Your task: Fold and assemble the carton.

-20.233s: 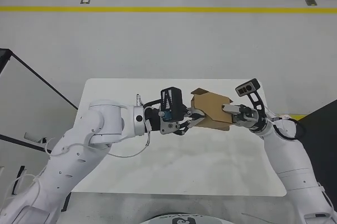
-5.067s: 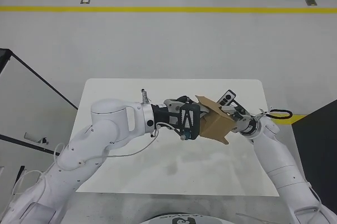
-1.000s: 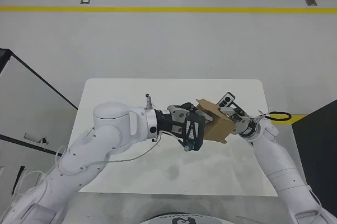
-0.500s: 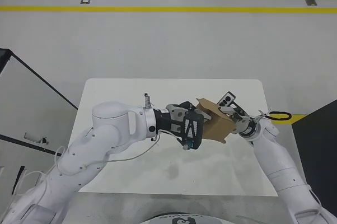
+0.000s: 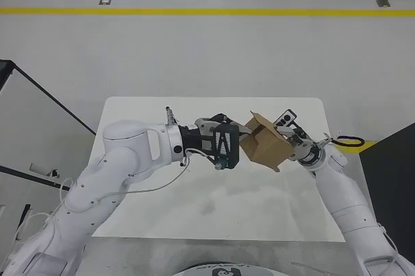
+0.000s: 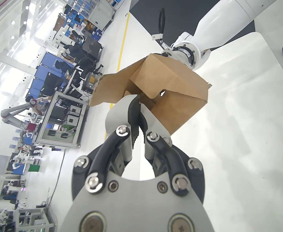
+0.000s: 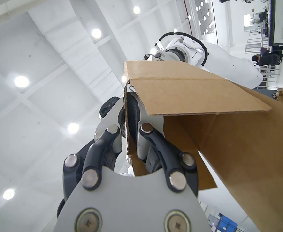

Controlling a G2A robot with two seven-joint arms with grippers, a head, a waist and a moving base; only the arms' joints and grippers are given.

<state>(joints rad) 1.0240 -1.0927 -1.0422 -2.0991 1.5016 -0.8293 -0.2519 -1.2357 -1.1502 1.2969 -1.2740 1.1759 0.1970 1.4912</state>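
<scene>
Carton aloft, flaps open
My right gripper (image 7: 129, 108) pinches the carton (image 5: 266, 141) wall above the table (image 5: 159, 117), toward 2 o'clock. The left gripper (image 6: 137, 100), fingers pressed together, noses its open end. A hard push could twist it from that 1 pinch.

The carton (image 7: 228, 134) runs off the right wrist view's edge, so its far end goes unseen. One flap covers the fingertips of the right gripper (image 7: 129, 118), which is clamped on its wall. Whether the left gripper (image 6: 137, 100) touches cardboard (its tips are pressed together) cannot be told.

Seemingly one carton (image 5: 266, 145), one table (image 5: 283, 200), left pincer (image 6: 137, 100), right pincer (image 7: 130, 102).
</scene>
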